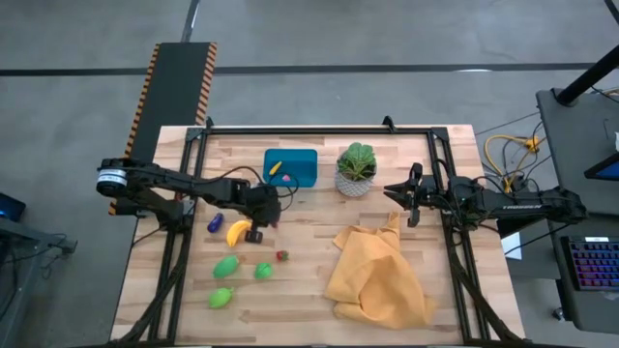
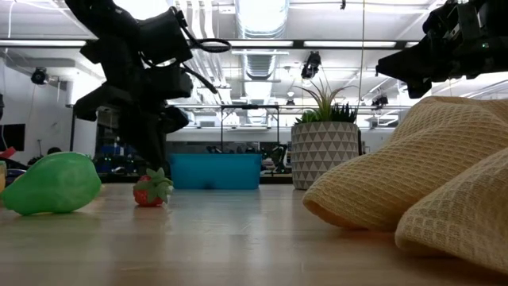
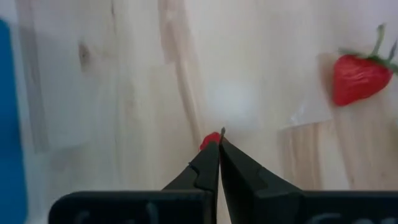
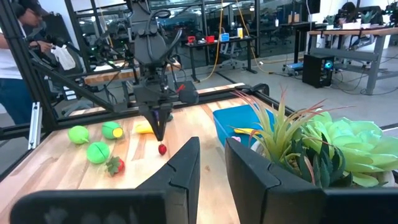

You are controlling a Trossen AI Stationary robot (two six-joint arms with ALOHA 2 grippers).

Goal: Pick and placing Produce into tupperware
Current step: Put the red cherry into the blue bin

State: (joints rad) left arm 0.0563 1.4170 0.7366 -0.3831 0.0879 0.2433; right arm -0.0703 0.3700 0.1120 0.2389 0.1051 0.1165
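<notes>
Your left gripper (image 3: 219, 142) is clenched on nothing, just above a tiny red piece (image 3: 210, 139), perhaps a cherry, on the table (image 1: 309, 261) near the teal tupperware (image 1: 291, 166). Your right gripper (image 1: 394, 190) waits beside the plant, fingers slightly parted, empty.

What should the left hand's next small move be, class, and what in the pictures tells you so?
Probably open and lower to grasp the tiny red piece. The left hand is shut and empty above a tiny red piece on the table, and the teal container sits close by, with a yellow piece already inside.

Both arms are dark, jointed tubes — black cables loop along them. The left arm (image 1: 164, 182) carries a silvery ring near its base.
</notes>
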